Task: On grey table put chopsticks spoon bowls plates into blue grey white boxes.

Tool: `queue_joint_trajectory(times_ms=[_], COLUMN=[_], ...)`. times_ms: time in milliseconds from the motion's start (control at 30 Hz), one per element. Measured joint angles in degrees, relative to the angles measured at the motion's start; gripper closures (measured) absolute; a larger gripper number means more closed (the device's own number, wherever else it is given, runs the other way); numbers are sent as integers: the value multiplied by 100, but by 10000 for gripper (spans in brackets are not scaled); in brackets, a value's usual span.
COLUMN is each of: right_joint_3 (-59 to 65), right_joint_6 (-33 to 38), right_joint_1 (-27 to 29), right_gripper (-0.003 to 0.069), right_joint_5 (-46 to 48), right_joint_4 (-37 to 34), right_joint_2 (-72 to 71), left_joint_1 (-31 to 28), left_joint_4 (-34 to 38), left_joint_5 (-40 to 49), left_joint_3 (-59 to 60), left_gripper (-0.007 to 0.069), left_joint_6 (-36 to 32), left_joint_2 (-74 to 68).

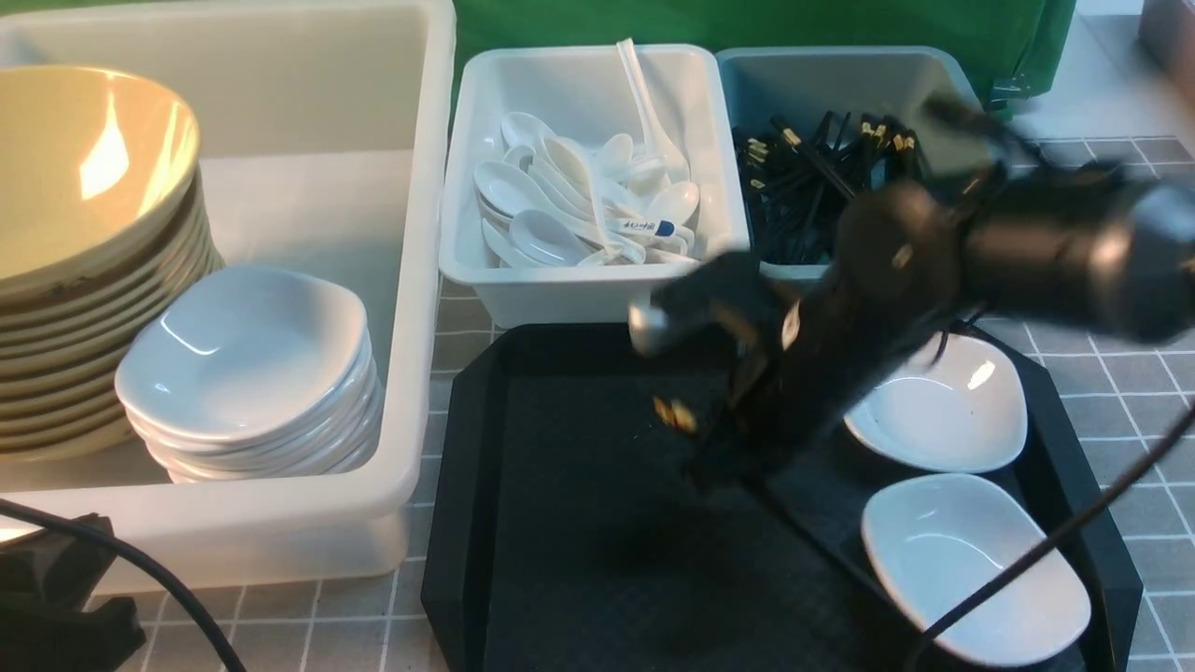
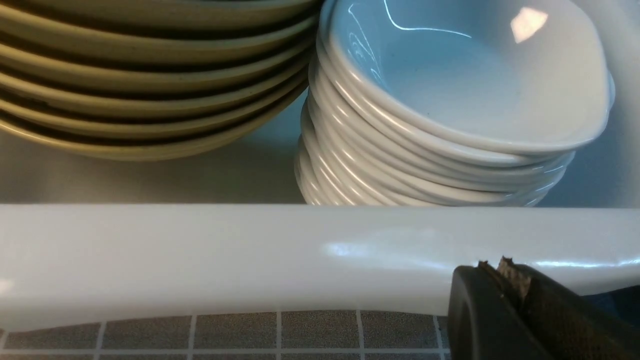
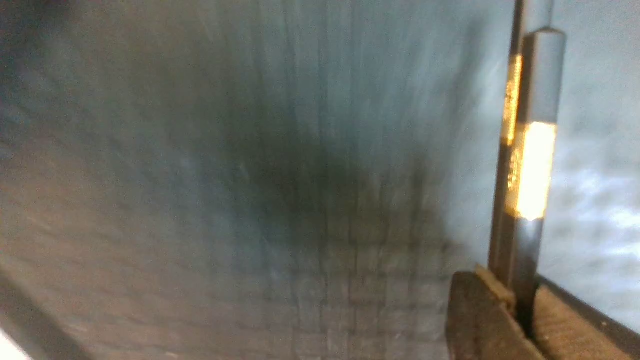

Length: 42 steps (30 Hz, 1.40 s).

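Black chopsticks (image 3: pixel 531 170) sit pinched in the right hand (image 3: pixel 517 302), poking out past it.

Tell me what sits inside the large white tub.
A stack of yellow bowls and, beside it, a stack of white plates stand in the large white tub. Each lower dish's inside and the floor beneath both stacks are covered.

The right arm (image 1: pixel 896 308) was black and bulky (blurred in the front view), with a silvery rounded end (image 1: pixel 647 327) and a small white patch (image 1: pixel 792 327). A thin black cable (image 1: pixel 1046 546) curved beside it. The left fingers (image 2: pixel 480 320) were matte black, one face finely cross-hatched, with a frayed tan strip (image 2: pixel 515 277) between them.
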<state>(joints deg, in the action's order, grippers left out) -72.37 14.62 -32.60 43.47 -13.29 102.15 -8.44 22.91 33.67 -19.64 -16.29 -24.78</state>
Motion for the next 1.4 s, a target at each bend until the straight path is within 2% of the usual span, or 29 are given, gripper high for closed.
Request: queue_joint_trajectory(times_ms=[100,167,233,267,333,400,467,533,567,600,633,667,733,800,867,967,1067,1100,1133,1167,1267,1400], right_joint_3=[-275,-537,-710,-727,-785,-854,-1055,-1247,-1487,-1519,-1779,-1806,-2090,-2282,-2502,-2452,-1535,-1535,-702,-603,870,2030], right_joint_6=[182,509,854,913,1035,863,597,463,371,358,316,316,311,294,219,106,106,106,130,138,338,427], right_joint_1=[66,222,469,521,880,1124,1365,1483,1610,1624,1748,1763,1929,2043,2208,2429,2535,2543,2559,2559,2559,2559], right_gripper=[572,572,572,572,572,570,552,530,475,467,380,370,260,203,158,148,167,169,186,190,218,237], right_joint_5=[-24,-496,-1592,-1853,-3762,-4872,-5419,-5448,-5287,-5249,-4756,-4687,-3617,-2795,-1549,5,859,882,1007,1022,993,322], right_joint_4=[0,-1,-13,-20,-32,-53,-82,-88,-100,-100,-104,-104,-98,-94,-60,-37,25,25,42,39,44,48], right_joint_2=[-495,-850,-1019,-1020,-875,-583,-146,143,530,575,923,952,1130,1113,924,441,-124,-124,-450,-483,-940,-1104], left_joint_1=[0,0,0,0,0,0,0,0,0,0,0,0,0,0,0,0,0,0,0,0,0,0], left_joint_4=[0,0,0,0,0,0,0,0,0,0,0,0,0,0,0,0,0,0,0,0,0,7], left_joint_5=[0,0,0,0,-10,-17,-17,-17,-17,-17,-17,-17,-17,-12,-12,-12,-12,-12,-12,-12,-12,-12], left_joint_3=[0,0,0,0,0,0,0,0,0,0,0,0,0,0,0,0,0,0,0,0,0,0], left_gripper=[636,636,636,636,636,636,636,636,636,636,636,636,636,636,636,636,636,636,636,636,636,636], left_joint_6=[-27,-33,-39,-39,-39,-39,-39,-39,-39,-39,-39,-39,-39,-39,-39,-39,-39,-39,-39,-39,-39,-39], left_joint_2=[0,0,0,0,0,0,0,0,0,0,0,0,0,0,0,0,0,0,0,0,0,0])
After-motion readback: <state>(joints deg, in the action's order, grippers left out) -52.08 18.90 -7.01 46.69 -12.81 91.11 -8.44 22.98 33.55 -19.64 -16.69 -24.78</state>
